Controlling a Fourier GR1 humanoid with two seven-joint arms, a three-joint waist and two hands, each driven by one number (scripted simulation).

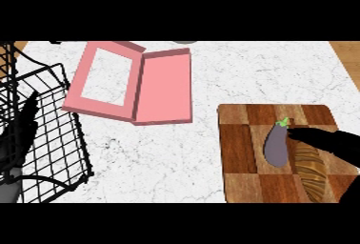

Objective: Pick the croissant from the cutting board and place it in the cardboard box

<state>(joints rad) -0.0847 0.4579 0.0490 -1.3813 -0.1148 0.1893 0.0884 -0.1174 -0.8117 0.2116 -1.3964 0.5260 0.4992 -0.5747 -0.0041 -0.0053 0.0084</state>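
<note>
The croissant (311, 172) lies on the cutting board (243, 143), directly under and just below the right hand (330, 143), its long axis running almost straight up and down the view, with a slight lean. The hand comes in from the right edge and crosses the croissant's upper end, so its fingers (301, 135) lie roughly across the pastry's length, a fair line for closing round it. The fingertips point left and reach as far as the stalk end of an eggplant (277, 146), which lies just beside the croissant on the side away from the palm, parallel to it and touching or nearly so. That closeness is what the grasp has to mind: fingers coming down could catch the eggplant as well.

The fingers look stretched out and fairly straight, closed on nothing; the croissant is not yet held. Whether they already touch it cannot be told.

The pink box (130, 83) lies open well away, up and to the left of the hand, beyond the board's edge. The left hand (13, 157) shows at the far left behind a black wire basket (53, 138); its fingers cannot be made out. The right hand is by far the nearer.
</note>
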